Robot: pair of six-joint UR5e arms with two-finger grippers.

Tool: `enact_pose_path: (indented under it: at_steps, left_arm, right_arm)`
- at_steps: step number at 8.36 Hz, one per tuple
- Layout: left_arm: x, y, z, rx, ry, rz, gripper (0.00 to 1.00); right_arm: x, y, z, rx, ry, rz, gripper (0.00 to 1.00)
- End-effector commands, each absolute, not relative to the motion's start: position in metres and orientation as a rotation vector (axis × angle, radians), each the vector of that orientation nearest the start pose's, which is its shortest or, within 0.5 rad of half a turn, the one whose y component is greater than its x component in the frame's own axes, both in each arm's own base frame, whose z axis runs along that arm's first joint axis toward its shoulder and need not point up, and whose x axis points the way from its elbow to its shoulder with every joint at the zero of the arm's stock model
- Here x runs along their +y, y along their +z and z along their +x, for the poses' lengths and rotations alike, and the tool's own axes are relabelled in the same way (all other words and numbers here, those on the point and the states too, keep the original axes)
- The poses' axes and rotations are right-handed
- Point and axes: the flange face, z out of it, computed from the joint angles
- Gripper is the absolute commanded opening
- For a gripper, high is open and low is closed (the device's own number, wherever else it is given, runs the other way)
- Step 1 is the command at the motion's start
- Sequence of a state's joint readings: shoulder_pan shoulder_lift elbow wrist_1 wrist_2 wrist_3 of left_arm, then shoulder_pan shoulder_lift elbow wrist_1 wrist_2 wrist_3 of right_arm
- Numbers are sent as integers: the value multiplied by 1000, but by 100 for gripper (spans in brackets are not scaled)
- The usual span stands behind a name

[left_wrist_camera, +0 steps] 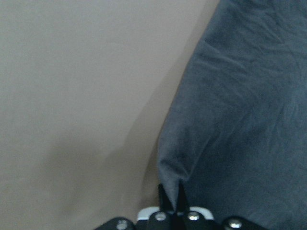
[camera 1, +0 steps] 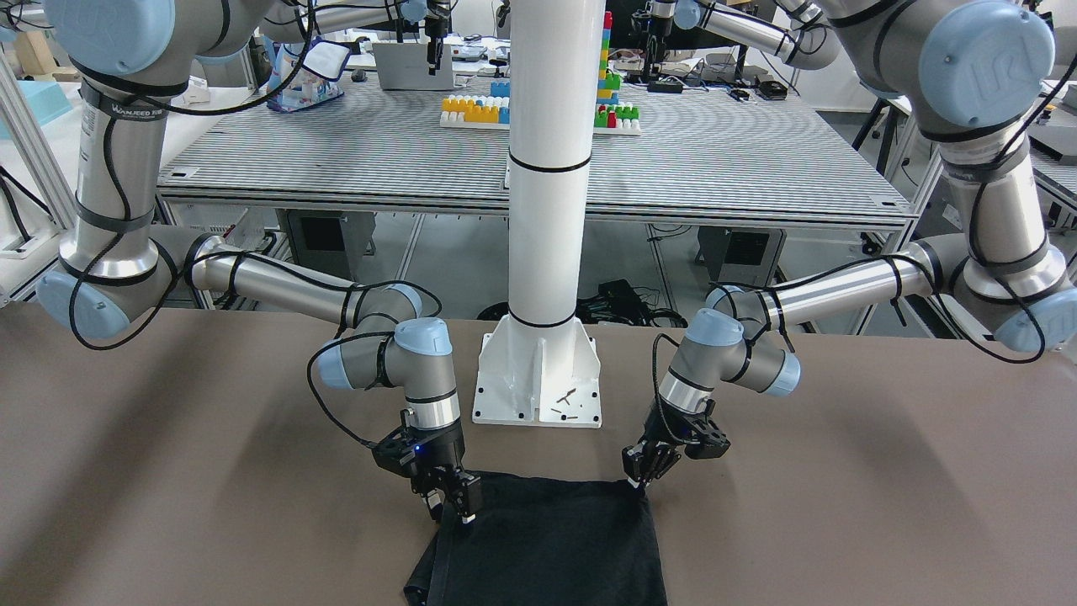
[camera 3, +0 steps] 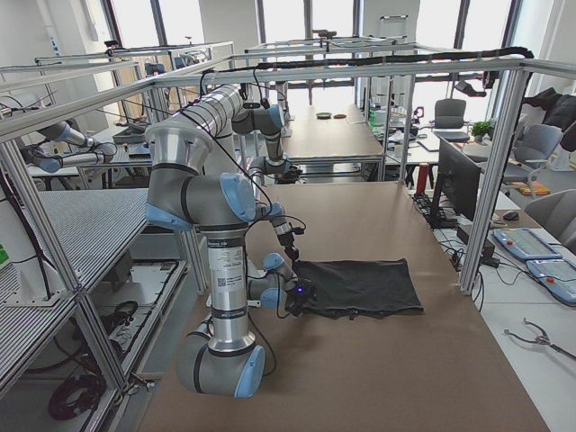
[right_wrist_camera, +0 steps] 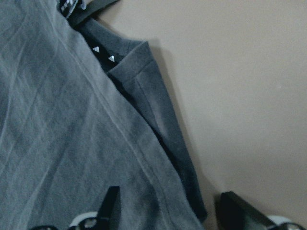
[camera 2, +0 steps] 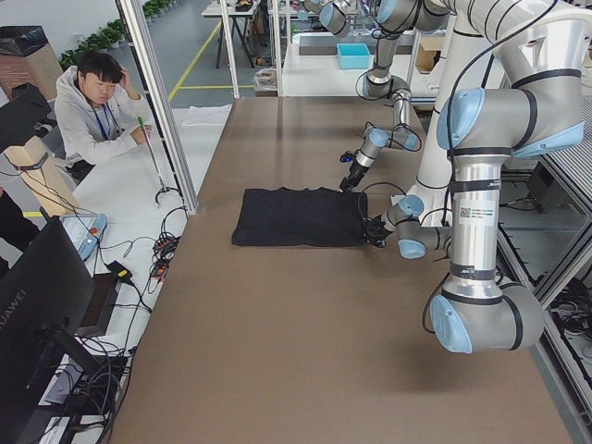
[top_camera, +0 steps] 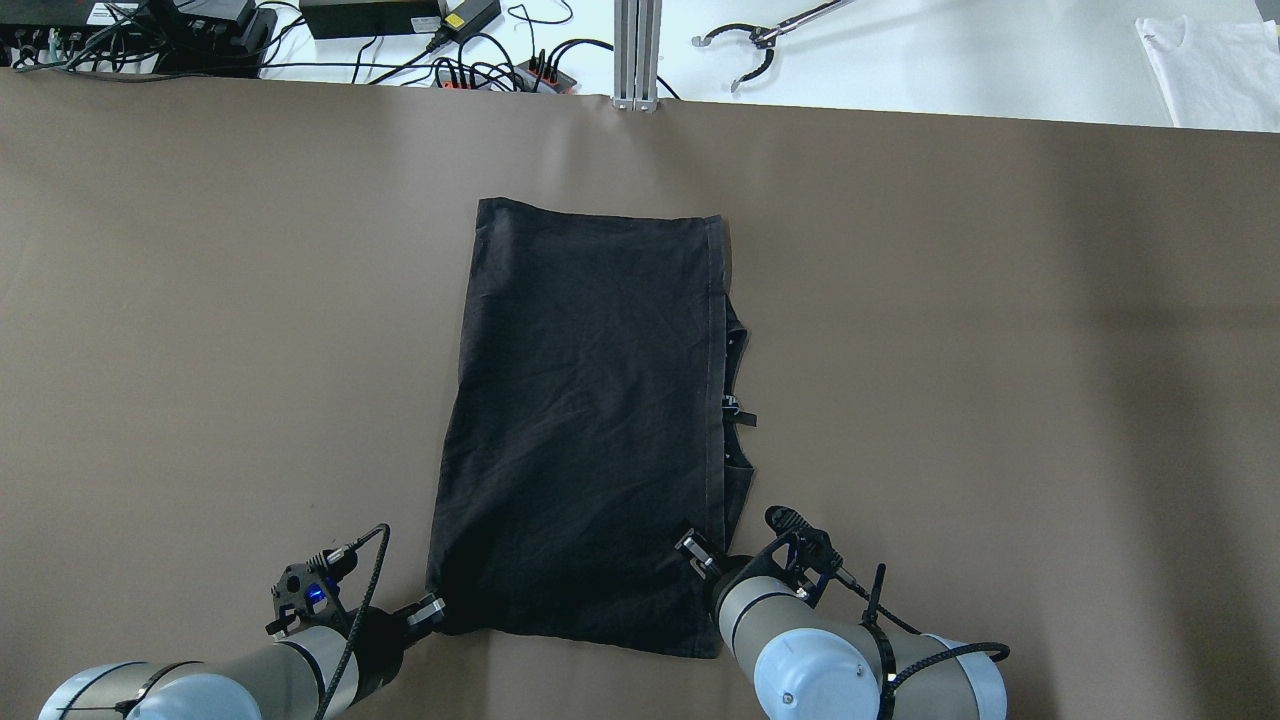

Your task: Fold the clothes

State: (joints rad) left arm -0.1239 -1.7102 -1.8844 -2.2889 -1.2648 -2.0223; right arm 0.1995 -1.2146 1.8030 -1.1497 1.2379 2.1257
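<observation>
Not much to read here tbh. HUAWEI runs up the back of the black monitor in the left-side view. There's a UR logo on the left arm's blue joint cap. The strap on the right arm starts WANJEED; the rest is too small to read.

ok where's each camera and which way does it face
front: across the table, facing the robot; left arm, right arm, black cloth
overhead: above the table, looking down; both arms, cloth
left side: table's left end; left arm nearest
right side: table's right end; right arm nearest
left wrist: down at cloth corner; left pincer pinching it
right wrist: down at cloth edge; right pincer open
all show the cloth
</observation>
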Motion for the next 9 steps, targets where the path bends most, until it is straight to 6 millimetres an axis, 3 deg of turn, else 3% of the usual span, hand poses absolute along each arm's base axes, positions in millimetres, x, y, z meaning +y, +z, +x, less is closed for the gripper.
enact_pose_path:
  at_steps: [1, 2, 5, 8, 9]
  left_arm:
    - [-229, 358, 514, 1213, -683, 80, 0]
    - [-229, 360, 515, 1209, -682, 82, 0]
    - [-229, 359, 515, 1210, -681, 81, 0]
    - [-229, 351, 514, 1225, -672, 84, 0]
    - [-230, 343, 512, 1240, -671, 81, 0]
  right_arm:
    - [-285, 296, -566, -1086, 869, 116, 54]
    - [-286, 297, -565, -1092, 911, 117, 47]
    - [-286, 299, -564, -1088, 904, 128, 41]
    - [-285, 295, -559, -1097, 890, 131, 2]
    - [-283, 291, -552, -1109, 889, 127, 0]
